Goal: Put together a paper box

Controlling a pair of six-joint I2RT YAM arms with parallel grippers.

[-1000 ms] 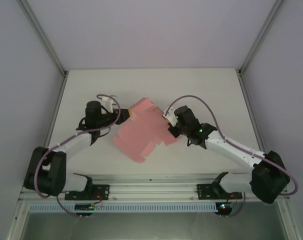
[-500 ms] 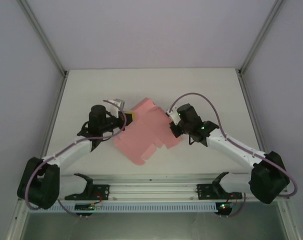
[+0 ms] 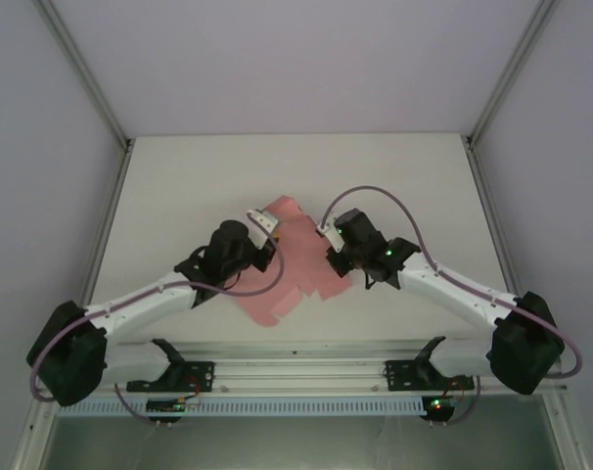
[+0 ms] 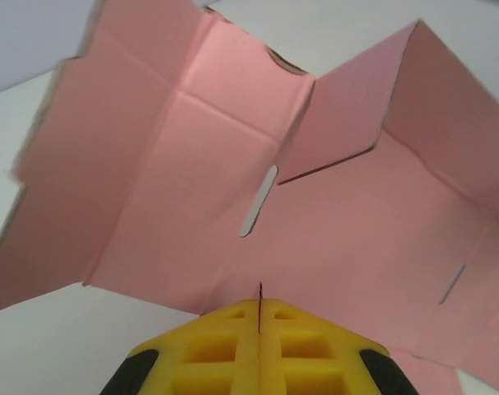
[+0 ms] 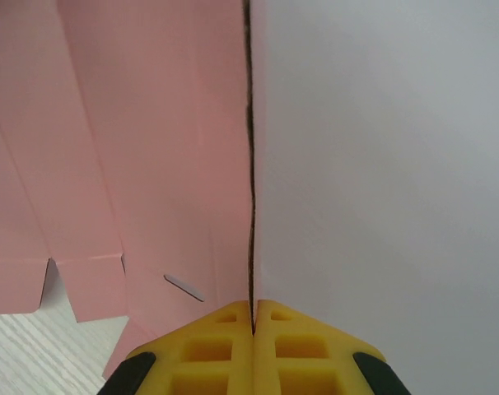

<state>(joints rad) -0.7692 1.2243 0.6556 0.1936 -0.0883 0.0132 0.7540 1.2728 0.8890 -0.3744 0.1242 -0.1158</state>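
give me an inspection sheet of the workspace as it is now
surface: white table, sheet lying mid-table
job's things: paper box, a pink die-cut sheet, partly folded
clutter: nothing seen
grippers: left pincer shut, apparently on a card edge; right pincer shut on the sheet's edge
cables: purple cables loop off both wrists
surroundings: pale walls, metal frame posts
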